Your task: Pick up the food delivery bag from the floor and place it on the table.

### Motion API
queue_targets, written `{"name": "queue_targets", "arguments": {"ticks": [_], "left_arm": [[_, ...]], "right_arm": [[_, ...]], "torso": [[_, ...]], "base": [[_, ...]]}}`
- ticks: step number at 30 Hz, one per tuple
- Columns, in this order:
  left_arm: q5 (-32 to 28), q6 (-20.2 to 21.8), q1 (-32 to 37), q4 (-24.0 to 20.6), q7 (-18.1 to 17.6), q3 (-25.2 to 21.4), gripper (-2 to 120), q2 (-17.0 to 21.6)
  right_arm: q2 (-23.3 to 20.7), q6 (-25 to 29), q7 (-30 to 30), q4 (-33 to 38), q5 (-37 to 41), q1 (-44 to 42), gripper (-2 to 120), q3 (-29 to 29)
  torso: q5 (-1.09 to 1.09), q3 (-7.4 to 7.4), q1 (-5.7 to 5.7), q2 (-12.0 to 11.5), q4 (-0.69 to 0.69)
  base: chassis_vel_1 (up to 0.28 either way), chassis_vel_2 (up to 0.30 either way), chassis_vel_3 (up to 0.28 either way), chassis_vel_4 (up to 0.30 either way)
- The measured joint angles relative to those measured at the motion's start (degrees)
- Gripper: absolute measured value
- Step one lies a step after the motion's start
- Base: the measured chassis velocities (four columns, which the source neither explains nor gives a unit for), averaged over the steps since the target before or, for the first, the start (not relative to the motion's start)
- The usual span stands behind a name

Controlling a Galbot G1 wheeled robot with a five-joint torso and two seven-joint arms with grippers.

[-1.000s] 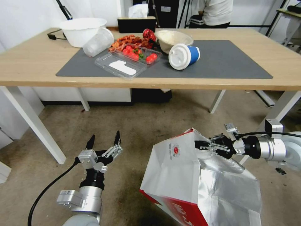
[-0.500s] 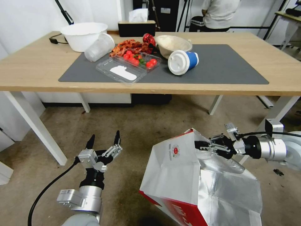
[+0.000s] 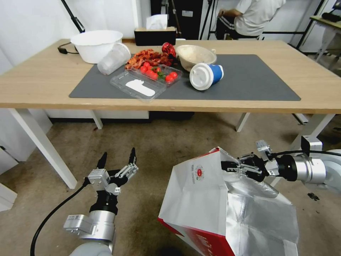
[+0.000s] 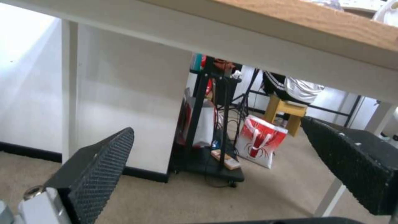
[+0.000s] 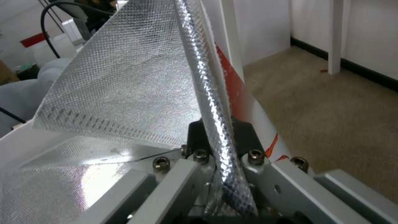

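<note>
From the head view, the food delivery bag stands tilted in front of the table, below its near edge and off to the robot's right; whether its base touches the carpet I cannot tell. Its white panel carries a small round red logo with tiny print beside it, too small to read, and the red band at its lower edge has white lettering cut off by the frame. The right gripper is clamped on the bag's upper rim, where the silver foil lining folds over. The left gripper hangs low over the floor to the left of the bag, fingers spread apart and holding nothing. On the table's dark grey mat a blue cup with a white lid lies on its side.

In the left wrist view, the two ribbed black pads stand wide apart, with the table's underside above them.

In the right wrist view, the jaws pinch a foil fold of the bag, its red-and-white outer wall just beyond.
</note>
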Motion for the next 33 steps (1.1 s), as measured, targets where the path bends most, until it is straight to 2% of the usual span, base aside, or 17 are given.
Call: {"name": "queue_targets", "arguments": {"ticks": [33], "left_arm": [[0.3,0.0,0.1,-0.4,0.3,-0.2,100,-0.4]], "right_arm": [[-0.4,-0.1,-0.4,0.5,-0.1,-0.2,0,0.2]], "torso": [[0.0,4.93,2.66,7.6,0.0]], "base": [[0.0,0.0,0.0,0.0]]}}
